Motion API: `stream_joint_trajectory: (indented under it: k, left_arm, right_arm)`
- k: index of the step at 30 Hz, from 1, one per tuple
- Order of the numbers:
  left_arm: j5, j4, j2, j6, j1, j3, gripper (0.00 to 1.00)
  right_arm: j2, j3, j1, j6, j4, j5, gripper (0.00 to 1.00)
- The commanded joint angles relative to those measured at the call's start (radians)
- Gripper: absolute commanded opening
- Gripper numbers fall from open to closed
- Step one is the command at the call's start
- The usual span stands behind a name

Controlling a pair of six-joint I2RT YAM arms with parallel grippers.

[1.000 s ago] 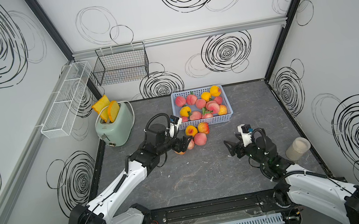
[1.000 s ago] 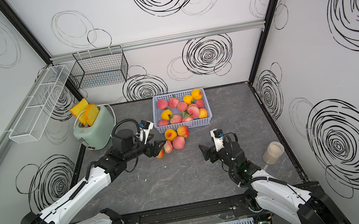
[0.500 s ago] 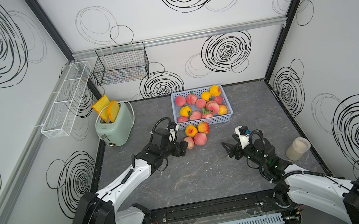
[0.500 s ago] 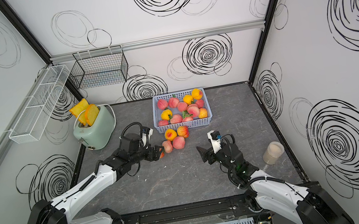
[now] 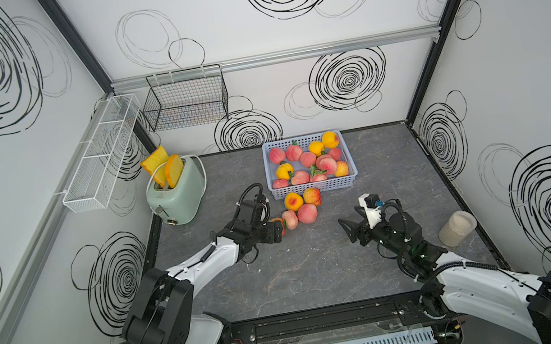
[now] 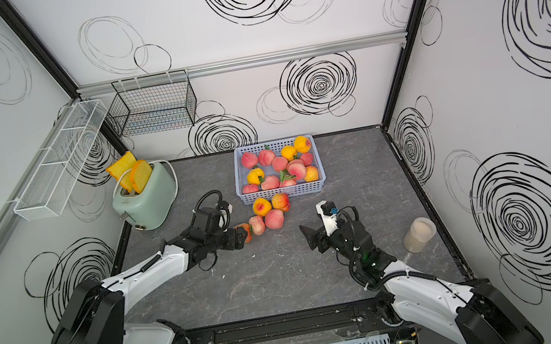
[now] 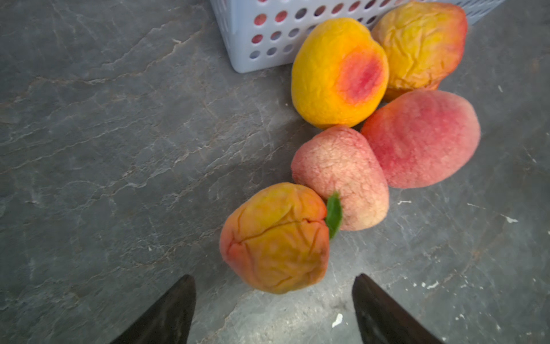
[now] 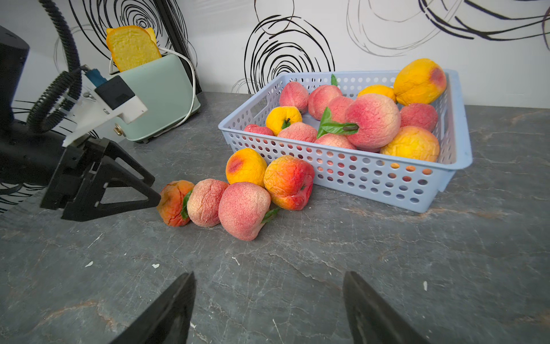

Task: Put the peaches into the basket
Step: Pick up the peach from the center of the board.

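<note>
The light blue basket stands at the back of the table and holds several peaches. Several more peaches lie on the table against its front wall. Nearest my left gripper is a wrinkled orange peach. Beside it lie a pale pink peach, a red one and a yellow one. My left gripper is open, and the orange peach sits just at its fingertips, ungripped. My right gripper is open and empty over bare table.
A mint toaster with toast slices stands at the back left. A jar sits near the right wall. A black wire basket and a white wire rack hang on the walls.
My left arm has stretched lower along the table and its jaws are open just short of the orange peach. The right gripper has edged slightly left.
</note>
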Motion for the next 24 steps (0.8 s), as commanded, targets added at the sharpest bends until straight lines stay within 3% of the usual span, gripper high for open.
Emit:
stream_joint_trajectory:
  k: [1,10,24]
  left_arm:
    - [0.009,0.063,0.020,-0.035,0.010,0.022,0.87]
    - [0.038,0.113,0.084,-0.057,0.024,0.047,0.89]
    - [0.035,0.197,0.147,-0.102,0.030,0.029,0.80]
  right_arm:
    - [-0.001,0.026,0.007,-0.017,0.030,0.012,0.80]
    - [0.003,0.029,0.010,-0.021,0.027,0.012,0.80]
    - [0.000,0.029,0.011,-0.022,0.026,0.015,0.80]
